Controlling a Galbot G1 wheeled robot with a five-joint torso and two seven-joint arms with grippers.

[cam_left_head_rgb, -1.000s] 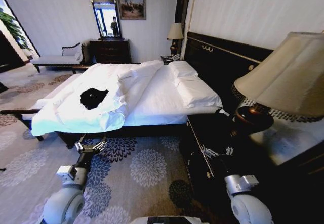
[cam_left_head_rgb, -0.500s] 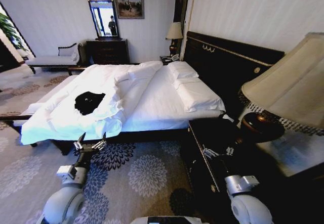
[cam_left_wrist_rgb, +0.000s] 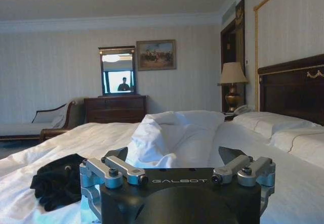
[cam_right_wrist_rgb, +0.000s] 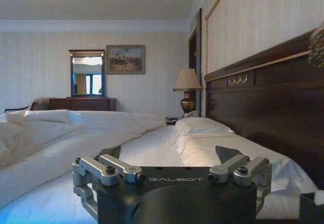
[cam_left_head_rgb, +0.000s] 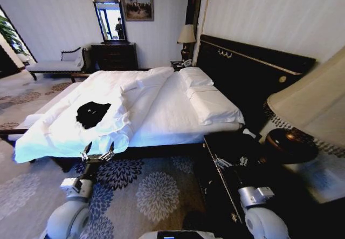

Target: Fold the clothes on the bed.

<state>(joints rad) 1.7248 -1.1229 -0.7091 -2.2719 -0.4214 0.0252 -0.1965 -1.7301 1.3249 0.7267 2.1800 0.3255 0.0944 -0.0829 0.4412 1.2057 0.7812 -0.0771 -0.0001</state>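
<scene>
The clothes (cam_left_head_rgb: 92, 114), a crumpled black heap, lie on the near left part of the bed (cam_left_head_rgb: 172, 104), on its white duvet. My left gripper (cam_left_head_rgb: 98, 151) hangs open and empty just short of the bed's near edge, below the clothes. In the left wrist view the gripper (cam_left_wrist_rgb: 174, 155) points across the duvet, with the clothes (cam_left_wrist_rgb: 58, 181) off to one side. My right gripper (cam_left_head_rgb: 230, 162) is open over the dark nightstand (cam_left_head_rgb: 226, 147) beside the bed. The right wrist view looks past the gripper (cam_right_wrist_rgb: 169, 153) along the bed (cam_right_wrist_rgb: 152, 150) toward its pillows.
A tall dark headboard (cam_left_head_rgb: 242, 72) runs along the bed's right side. A big table lamp (cam_left_head_rgb: 312, 109) stands close on my right, on the nightstand. A dresser (cam_left_head_rgb: 114, 55) with a mirror and a grey chaise (cam_left_head_rgb: 51, 65) stand at the far wall. Patterned carpet (cam_left_head_rgb: 156, 188) lies before me.
The whole head view has shifted: the bed sits closer and further left, the lamp further right, so the camera moved. Both arms keep the same pose, grippers still open.
</scene>
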